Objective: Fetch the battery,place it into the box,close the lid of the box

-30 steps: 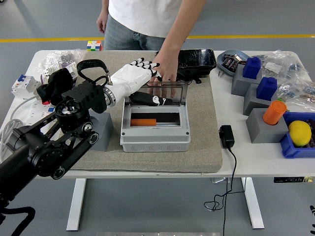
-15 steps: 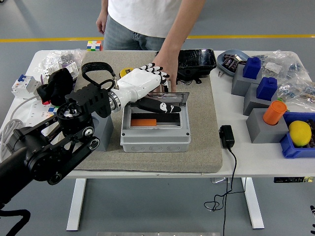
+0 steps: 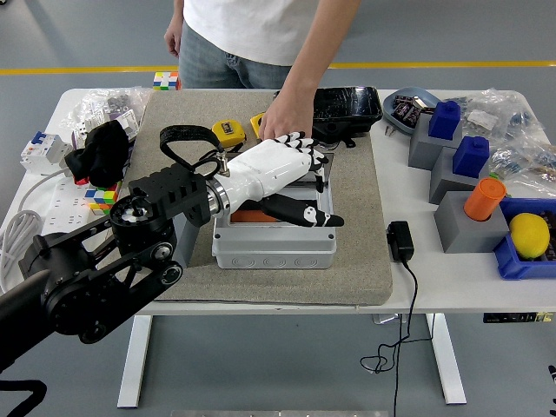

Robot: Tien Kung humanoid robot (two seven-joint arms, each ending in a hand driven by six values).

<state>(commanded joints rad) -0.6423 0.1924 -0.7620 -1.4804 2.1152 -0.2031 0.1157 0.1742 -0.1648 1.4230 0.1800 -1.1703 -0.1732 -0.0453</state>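
The white table (image 3: 452,282) spreads under me, and across its middle lies a grey mat (image 3: 356,217) with the grey box (image 3: 274,248) on it. My left arm (image 3: 104,269) comes in from the lower left, and my left hand (image 3: 291,174) lies flat over the top of the box, fingers (image 3: 306,215) stretched out and gripping nothing, pressing on the clear lid (image 3: 320,187), which is mostly hidden under my palm. Just beyond my hand, a person's hand (image 3: 282,120) reaches down from the far side to the back of the box. Inside, under my wrist, a strip of the orange battery (image 3: 250,217) shows at the box's left end. A yellow tape measure (image 3: 228,132) sits on the mat behind.
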